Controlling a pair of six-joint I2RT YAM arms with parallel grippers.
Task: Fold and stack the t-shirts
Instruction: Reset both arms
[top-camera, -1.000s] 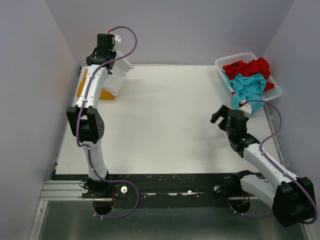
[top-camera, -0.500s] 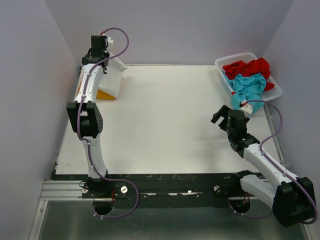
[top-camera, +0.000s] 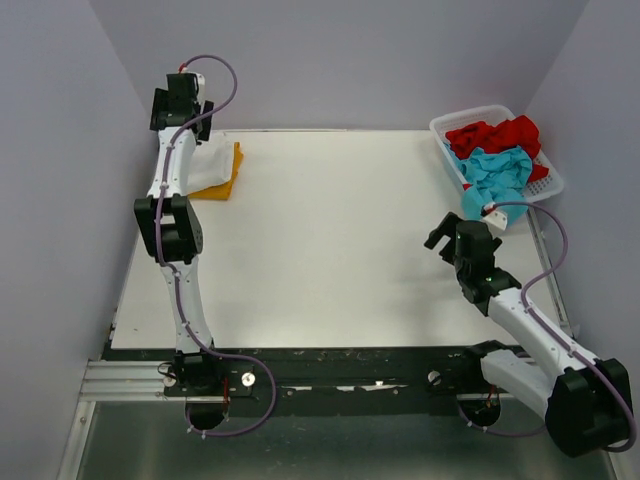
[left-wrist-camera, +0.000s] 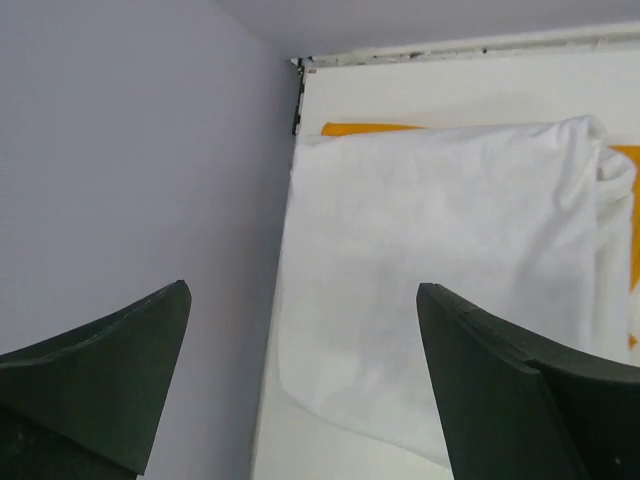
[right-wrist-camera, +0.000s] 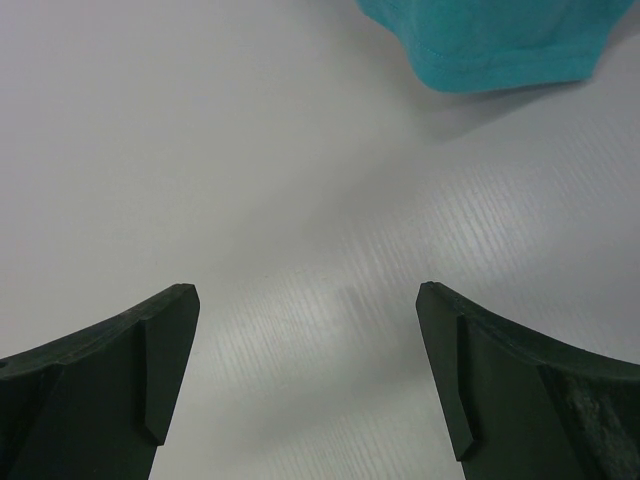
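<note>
Hanging with its jaws apart and nothing between them, the left gripper (left-wrist-camera: 302, 300) is poised above the far left corner of the table (top-camera: 330, 240), close to the lilac side wall (top-camera: 60, 220); directly beneath it the white t-shirt (left-wrist-camera: 440, 260) lies folded flat, its left side at the table's edge by the wall, on top of the orange-yellow t-shirt (top-camera: 230, 172), which shows only as a strip along the far, near and right sides; the white cloth is smooth apart from a bunched fold at its far right corner. The right gripper (right-wrist-camera: 308, 300), jaws likewise spread and empty, hovers low over white tabletop at the right; just beyond it a hem of the teal t-shirt (right-wrist-camera: 490, 40) spills over the near corner of the white lattice basket (top-camera: 480, 113), seemingly reaching the table, though the contact is hard to make out; the red t-shirt (top-camera: 495, 135) lies crumpled in the basket behind it. Between the two arms the broad middle of the table lies open, closed in by plain walls at left, back and right.
</note>
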